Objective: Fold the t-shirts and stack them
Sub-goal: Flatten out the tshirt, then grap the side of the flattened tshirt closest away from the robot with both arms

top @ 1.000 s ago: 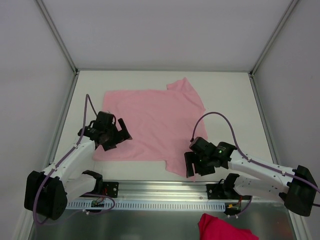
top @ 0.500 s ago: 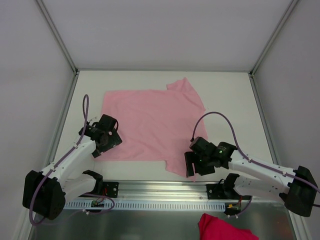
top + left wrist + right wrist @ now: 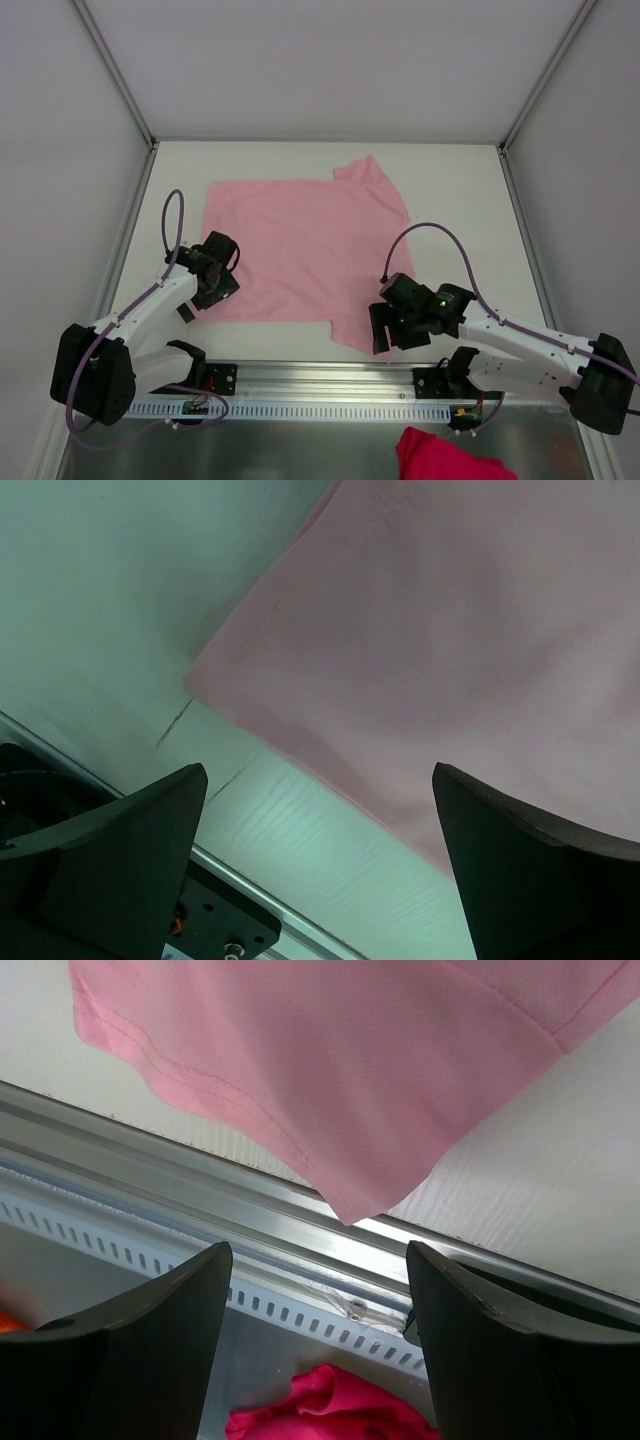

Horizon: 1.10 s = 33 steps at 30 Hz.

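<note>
A pale-pink t-shirt (image 3: 300, 250) lies spread flat on the white table, one sleeve (image 3: 370, 175) pointing to the far right and another (image 3: 360, 335) at the near edge. My left gripper (image 3: 203, 292) hovers open over the shirt's near-left corner (image 3: 200, 675), nothing between its fingers (image 3: 120, 860). The same pink fabric (image 3: 450, 630) fills the upper right of the left wrist view. My right gripper (image 3: 388, 338) stands open above the near sleeve's tip (image 3: 345, 1210), its fingers (image 3: 510, 1350) apart and clear of the cloth.
A metal rail (image 3: 330, 385) runs along the table's near edge, in front of both grippers. Below it lies a bright magenta cloth (image 3: 450, 460), also showing in the right wrist view as a magenta cloth (image 3: 320, 1410). White walls enclose the table on three sides.
My left gripper has swung down and left from over the shirt's left side to its near-left corner. The right arm and the shirt have not moved.
</note>
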{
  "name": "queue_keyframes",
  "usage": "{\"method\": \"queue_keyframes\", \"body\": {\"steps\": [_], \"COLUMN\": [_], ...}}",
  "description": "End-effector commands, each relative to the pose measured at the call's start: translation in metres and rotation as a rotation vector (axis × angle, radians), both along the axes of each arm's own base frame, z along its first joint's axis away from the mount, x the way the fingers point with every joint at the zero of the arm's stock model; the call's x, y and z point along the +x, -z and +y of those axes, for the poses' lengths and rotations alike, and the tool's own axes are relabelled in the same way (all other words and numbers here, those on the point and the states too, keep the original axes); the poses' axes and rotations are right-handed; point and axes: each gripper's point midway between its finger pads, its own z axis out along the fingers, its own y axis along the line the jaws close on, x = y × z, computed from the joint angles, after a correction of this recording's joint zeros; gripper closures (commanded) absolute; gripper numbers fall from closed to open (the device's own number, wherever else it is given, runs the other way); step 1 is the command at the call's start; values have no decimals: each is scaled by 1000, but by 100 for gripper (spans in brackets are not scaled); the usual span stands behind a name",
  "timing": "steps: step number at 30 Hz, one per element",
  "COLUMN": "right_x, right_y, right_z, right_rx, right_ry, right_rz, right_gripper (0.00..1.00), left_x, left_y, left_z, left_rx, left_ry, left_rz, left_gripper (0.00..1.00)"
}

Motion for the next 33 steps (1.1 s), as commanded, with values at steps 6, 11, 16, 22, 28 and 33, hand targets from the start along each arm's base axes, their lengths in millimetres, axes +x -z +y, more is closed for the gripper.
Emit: {"method": "queue_keyframes", "body": {"steps": [6,11,16,22,28,33], "right_x": [7,7,8,8,8,9], "right_y": [-25,-29,-33,-30,-32,-29], "right_z": [-4,-5,-6,-6,-4,-3], "right_rx": [19,23,21,14,16,17], "right_ry": [-40,-39,-33,-22,-22,-20], "right_rz": [-82,-90,-94,-85,-86,-86], "right_gripper": [25,25,25,25,25,25], "left_x": [-6,-4,-3,-1,-6,-11], "left_y": [26,31,31,29,27,27], "left_z": [0,-1,-3,-3,0,0], "left_rx": [-5,-9,-13,-13,-4,-8], "left_ry": [-46,-50,-46,-47,-63,-77], "left_rz": [4,-4,-4,-6,4,13], "left_gripper": [1,1,1,9,11,9]}}
